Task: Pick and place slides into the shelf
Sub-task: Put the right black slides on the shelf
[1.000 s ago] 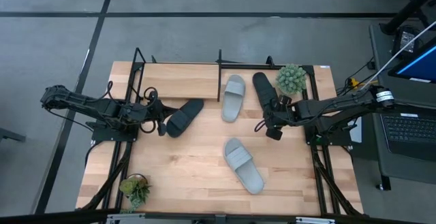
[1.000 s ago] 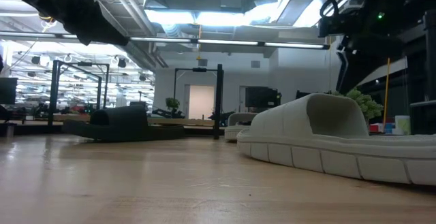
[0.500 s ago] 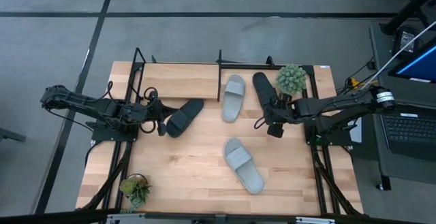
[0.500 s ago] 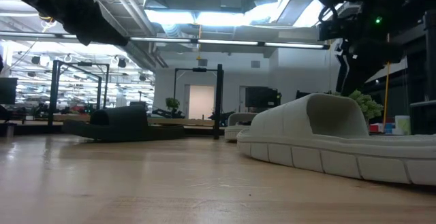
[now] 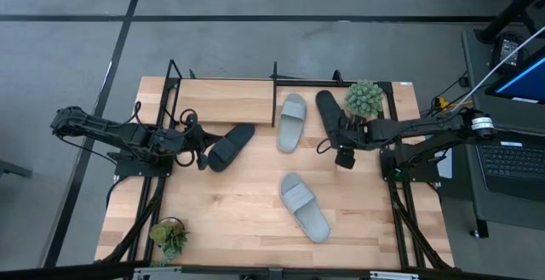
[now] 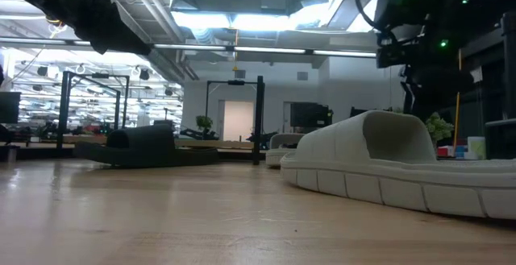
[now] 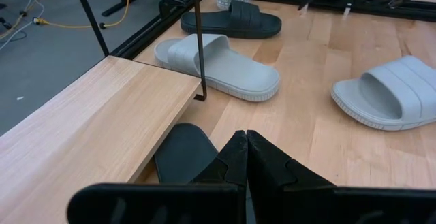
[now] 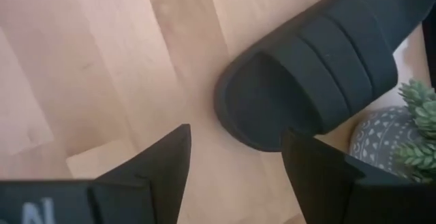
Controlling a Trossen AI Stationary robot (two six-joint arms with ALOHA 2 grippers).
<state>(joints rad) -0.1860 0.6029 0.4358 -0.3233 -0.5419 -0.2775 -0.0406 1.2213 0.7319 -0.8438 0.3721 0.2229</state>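
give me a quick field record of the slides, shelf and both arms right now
left gripper: fingers shut, over the left black slide
right gripper: fingers open, above the right black slide
grey slides: one by the shelf's middle post, one toward the table's front
shelf: board bare
plants: one beside right black slide, one at front left

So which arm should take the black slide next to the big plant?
The right. Its end effector hangs open at that black slide's toe, beside the potted plant. The left end effector is shut, across the table by the other black slide.
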